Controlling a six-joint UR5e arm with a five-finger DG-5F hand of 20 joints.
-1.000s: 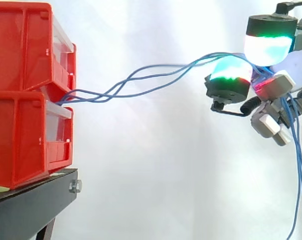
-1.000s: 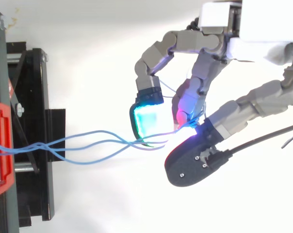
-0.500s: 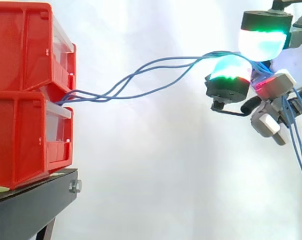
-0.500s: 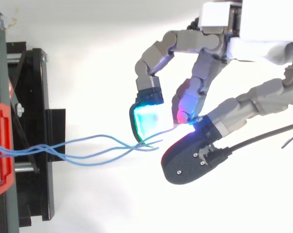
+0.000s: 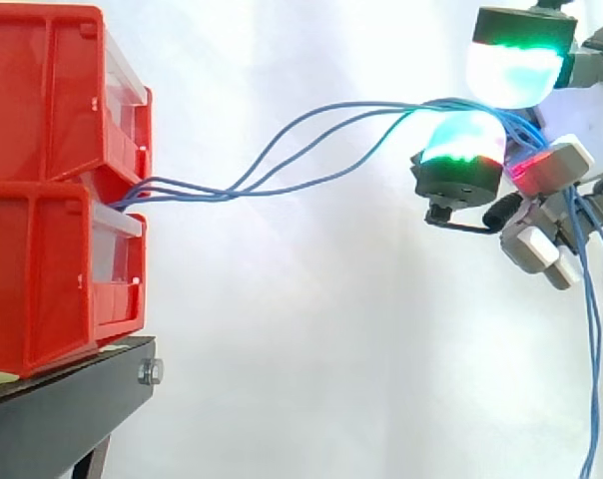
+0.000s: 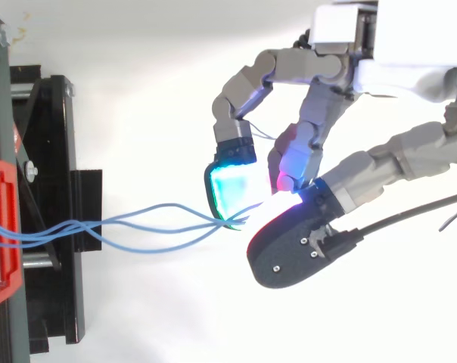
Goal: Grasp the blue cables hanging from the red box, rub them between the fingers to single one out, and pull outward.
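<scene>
While hand (image 6: 312,121) pinches blue cables (image 5: 182,188), strands span open gap to red bins (image 5: 42,100).

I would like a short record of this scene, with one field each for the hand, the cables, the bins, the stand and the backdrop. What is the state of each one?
hand: the hand comes in from the right of the side view, its fingers curled and pinching the cables between glowing pads
cables: several blue cables rise from the bins to the fingers; their loose ends hang down past the hand
bins: two red bins, stacked; the cables leave at the front, where the two meet
stand: black stand under the bins
backdrop: white curtain
</scene>
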